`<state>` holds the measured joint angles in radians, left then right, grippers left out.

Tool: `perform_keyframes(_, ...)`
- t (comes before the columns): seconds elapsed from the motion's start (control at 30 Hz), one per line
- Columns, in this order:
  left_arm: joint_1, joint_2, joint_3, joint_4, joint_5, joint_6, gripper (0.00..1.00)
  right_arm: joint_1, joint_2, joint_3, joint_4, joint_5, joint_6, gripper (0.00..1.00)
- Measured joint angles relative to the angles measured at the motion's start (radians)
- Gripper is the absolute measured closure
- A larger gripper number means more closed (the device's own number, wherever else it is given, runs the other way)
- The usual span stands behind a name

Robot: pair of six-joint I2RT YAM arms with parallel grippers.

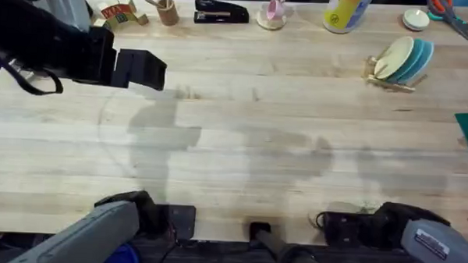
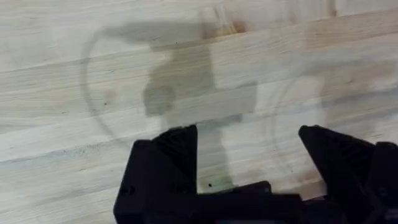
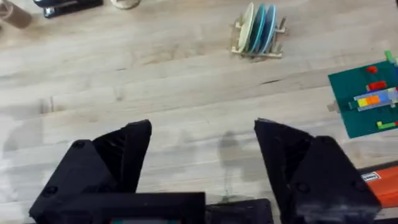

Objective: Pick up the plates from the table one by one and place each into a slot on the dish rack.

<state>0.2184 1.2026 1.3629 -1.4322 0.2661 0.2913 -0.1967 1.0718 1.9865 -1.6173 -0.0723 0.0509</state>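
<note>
The left gripper [image 2: 249, 162], black two-fingered, hangs with its jaws spread wide over bare pale planks of the light-wood table [image 1: 241, 139], holding nothing; in the overhead view its arm sits in the upper left of the frame. The right gripper [image 3: 202, 162] is likewise apart and empty, out of frame in that view. Upper right, the small light-wood dish rack [image 1: 392, 81] already carries the round plates [image 1: 404, 59], one cream-yellow, the others teal, standing on edge between its pegs. No plate is visible lying flat on the planks. Judgement: loading looks complete, so the sound move is to keep both arms well clear of the rack.
</note>
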Motion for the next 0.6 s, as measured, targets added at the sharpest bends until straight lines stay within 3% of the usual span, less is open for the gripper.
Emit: perform_keyframes(0.6, 0.0, 0.0, 0.0, 0.0, 0.0, 0.0, 0.007, 0.0, -0.031, -0.002, 0.0, 0.0, 0.0, 0.007)
